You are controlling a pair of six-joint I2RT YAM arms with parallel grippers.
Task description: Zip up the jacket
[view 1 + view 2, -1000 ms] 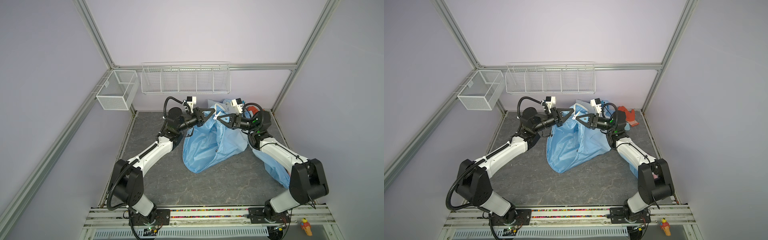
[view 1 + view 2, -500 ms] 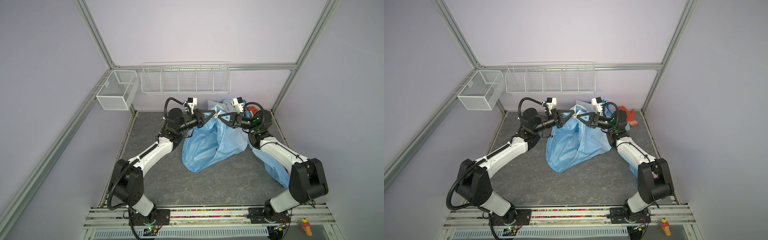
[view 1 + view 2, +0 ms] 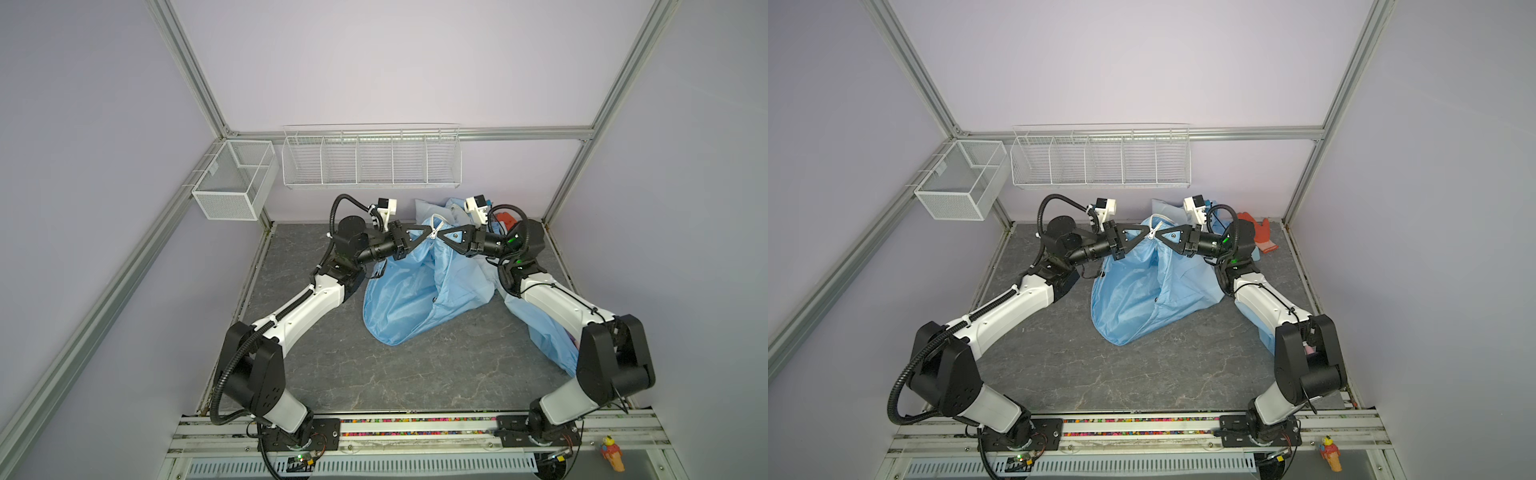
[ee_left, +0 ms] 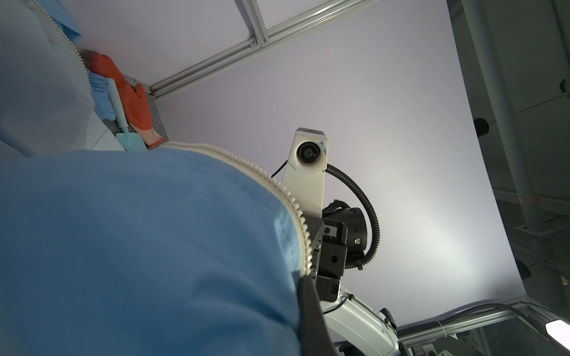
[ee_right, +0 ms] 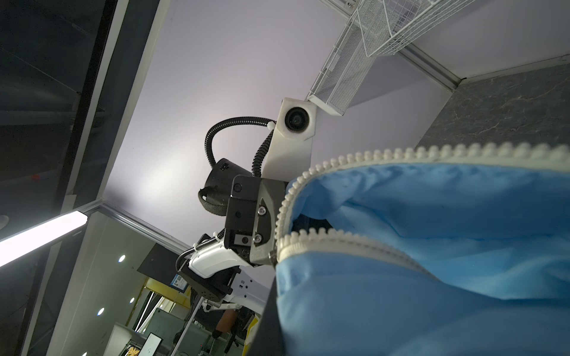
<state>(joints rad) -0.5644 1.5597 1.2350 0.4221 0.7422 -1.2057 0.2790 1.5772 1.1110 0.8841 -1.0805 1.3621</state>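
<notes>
Thin glossy cloth jacket (image 3: pixel 419 291), plastic zipper (image 5: pixel 339 237)

1. Where the left gripper (image 3: pixel 431 233) and right gripper (image 3: pixel 441 234) pinch the jacket (image 3: pixel 415 299) is small but visible at the zipper in both top views and only partly covered by fabric in both wrist views.
2. The right arm (image 3: pixel 552 299) hides part of the jacket and, in a top view, most of the orange glove (image 3: pixel 504 216).
3. Both wrist views cut the jacket off at their edges.

Jacket (image 3: pixel 415 299): you have thin light-blue cloth, bunched mid-floor toward the far side.
Pose: its far top is lifted into a peak, and the body hangs from it with the low end resting nearer.
Zipper (image 3: pixel 435 226): white with chunky teeth. At the peak you can see two rows gaping apart, unzipped there.
Sleeve (image 3: pixel 548 336): trails down the right side toward the near edge.
</notes>
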